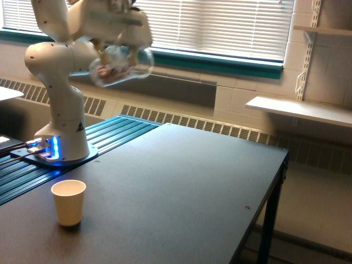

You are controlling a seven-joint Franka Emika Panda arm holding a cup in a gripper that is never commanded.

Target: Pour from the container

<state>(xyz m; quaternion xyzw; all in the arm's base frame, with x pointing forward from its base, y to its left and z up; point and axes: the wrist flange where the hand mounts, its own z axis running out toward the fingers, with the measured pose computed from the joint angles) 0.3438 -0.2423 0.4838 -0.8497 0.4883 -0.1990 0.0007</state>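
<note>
Gripper blurred, jaws closed on clear cup, tilted, high above dark table; paper cup upright below, well apart

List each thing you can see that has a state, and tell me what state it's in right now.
Container: held in the air, tilted, reddish-brown pieces inside, motion-blurred.
Hand: shut on the container, above the table's far left.
Paper cup: upright on the table, open top, contents not visible.
Arm base: blue light on.
Window blinds: lowered.
</note>
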